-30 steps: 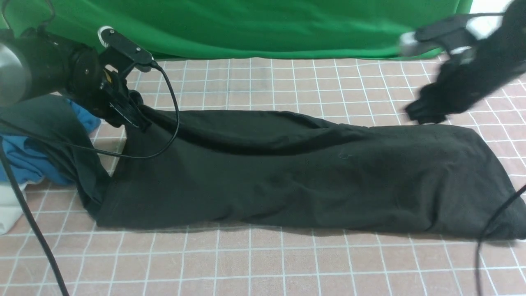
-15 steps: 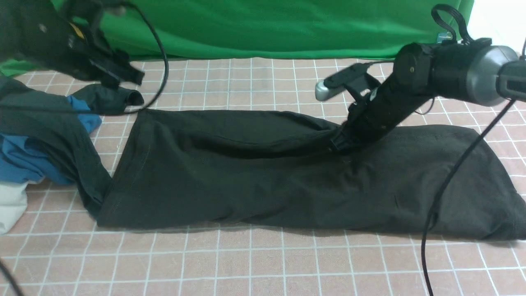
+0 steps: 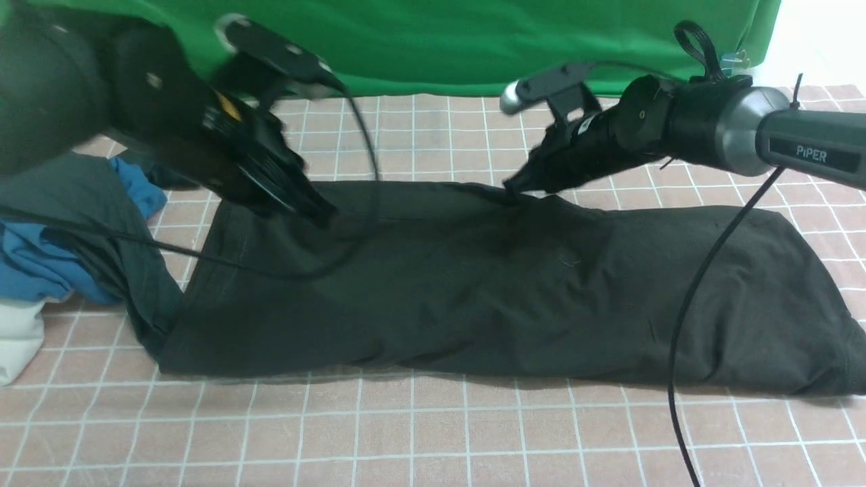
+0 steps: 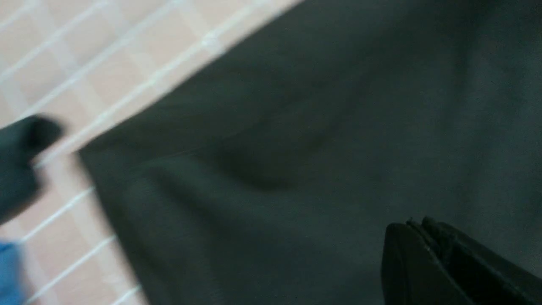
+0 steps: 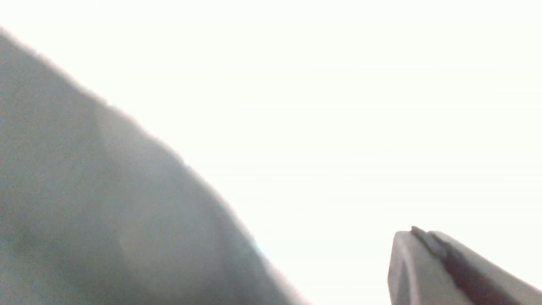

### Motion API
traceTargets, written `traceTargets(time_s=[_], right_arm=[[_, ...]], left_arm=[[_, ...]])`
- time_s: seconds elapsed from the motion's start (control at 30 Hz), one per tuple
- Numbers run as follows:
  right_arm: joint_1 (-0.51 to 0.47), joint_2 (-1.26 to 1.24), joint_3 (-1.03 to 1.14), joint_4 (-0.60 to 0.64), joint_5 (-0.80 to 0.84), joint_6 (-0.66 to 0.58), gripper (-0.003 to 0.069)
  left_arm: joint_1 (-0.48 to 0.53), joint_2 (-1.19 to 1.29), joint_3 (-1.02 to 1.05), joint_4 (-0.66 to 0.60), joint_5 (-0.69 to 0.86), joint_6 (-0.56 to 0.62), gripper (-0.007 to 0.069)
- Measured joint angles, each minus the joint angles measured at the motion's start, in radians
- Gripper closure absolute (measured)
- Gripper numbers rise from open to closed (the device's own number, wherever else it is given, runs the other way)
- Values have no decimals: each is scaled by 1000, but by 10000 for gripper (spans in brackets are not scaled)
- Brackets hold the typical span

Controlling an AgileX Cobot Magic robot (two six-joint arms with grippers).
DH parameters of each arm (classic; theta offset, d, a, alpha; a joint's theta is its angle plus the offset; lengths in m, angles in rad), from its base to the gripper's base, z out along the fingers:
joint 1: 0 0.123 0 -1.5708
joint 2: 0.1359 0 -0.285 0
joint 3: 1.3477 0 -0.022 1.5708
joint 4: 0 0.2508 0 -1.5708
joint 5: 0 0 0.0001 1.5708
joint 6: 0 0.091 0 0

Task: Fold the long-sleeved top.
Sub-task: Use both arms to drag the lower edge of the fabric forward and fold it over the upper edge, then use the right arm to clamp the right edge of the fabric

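Observation:
The long-sleeved top (image 3: pixel 473 291) is black and lies flattened in a long band across the checked table, reaching from left to right. My left gripper (image 3: pixel 323 215) is shut and empty, well above the top's back left part. In the left wrist view its closed tips (image 4: pixel 417 224) hang over dark cloth (image 4: pixel 296 127). My right gripper (image 3: pixel 512 189) is shut at the top's back edge near the middle. The right wrist view is washed out. It shows closed tips (image 5: pixel 413 232) and the top as a grey mass (image 5: pixel 84 212).
A dark charcoal garment (image 3: pixel 81 223) bunched with blue cloth (image 3: pixel 34 270) and a white cloth (image 3: pixel 17 338) lie at the left edge. A green backdrop (image 3: pixel 433 40) hangs behind the table. Black cables (image 3: pixel 697 304) trail from both arms across the top.
My left arm swung from the back left corner up and right over the top. My right gripper moved back and left to the top's back edge. The raised fold has flattened.

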Motion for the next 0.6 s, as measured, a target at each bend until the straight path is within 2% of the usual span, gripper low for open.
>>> traceTargets(time_s=[0.13, 0.27, 0.33, 0.37, 0.5, 0.6], right_arm=[[-26, -23, -25, 0, 8, 1, 621], [-60, -126, -25, 0, 220, -3, 614], [-67, -227, 27, 0, 361, -5, 612], [-67, -236, 34, 0, 370, -5, 612], [-42, -417, 234, 0, 449, -2, 608], [9, -538, 397, 0, 451, -2, 607]], left_arm=[[-12, 4, 2, 0, -26, 1, 607], [18, 46, -22, 12, -49, 7, 607], [65, 109, -105, 6, 1, 24, 607], [73, 121, -113, 4, 7, 31, 607], [157, 257, -311, -92, 180, 258, 607], [188, 347, -394, -210, 237, 507, 603]])
